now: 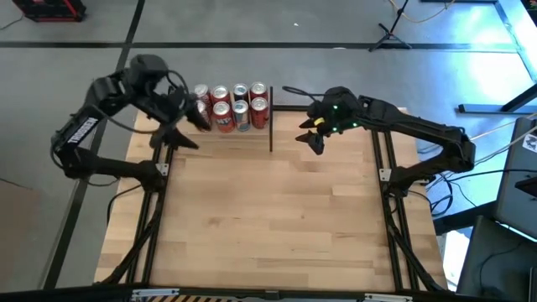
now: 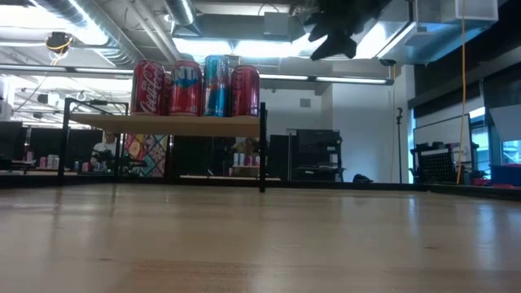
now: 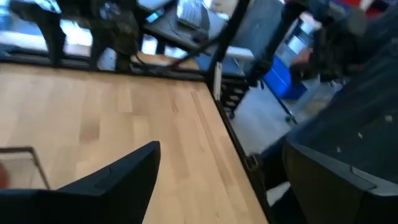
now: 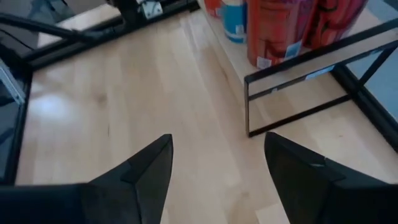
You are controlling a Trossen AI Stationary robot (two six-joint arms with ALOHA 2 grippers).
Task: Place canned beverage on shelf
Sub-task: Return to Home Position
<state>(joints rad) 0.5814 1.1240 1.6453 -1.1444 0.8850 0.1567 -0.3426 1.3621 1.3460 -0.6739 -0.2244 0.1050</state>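
Several drink cans (image 1: 231,105), red and blue, stand upright on the small light-wood shelf (image 1: 270,130) with thin black posts, at the table's far edge, left of the middle. In the low view the cans (image 2: 195,88) stand in a row on the shelf's board (image 2: 163,123). My left gripper (image 1: 195,134) is open and empty, above the shelf's left end, beside the cans. My right gripper (image 1: 310,137) is open and empty, raised above the table to the right of the shelf. It also shows in the low view (image 2: 330,37). The right wrist view shows the cans (image 4: 280,25) beyond the open fingers.
Bare tabletop (image 1: 277,218) stretches from the shelf to the near edge. The arms' black frame rails run along the table's left side (image 1: 155,210) and right side (image 1: 390,210). The room's equipment stands beyond the far edge.
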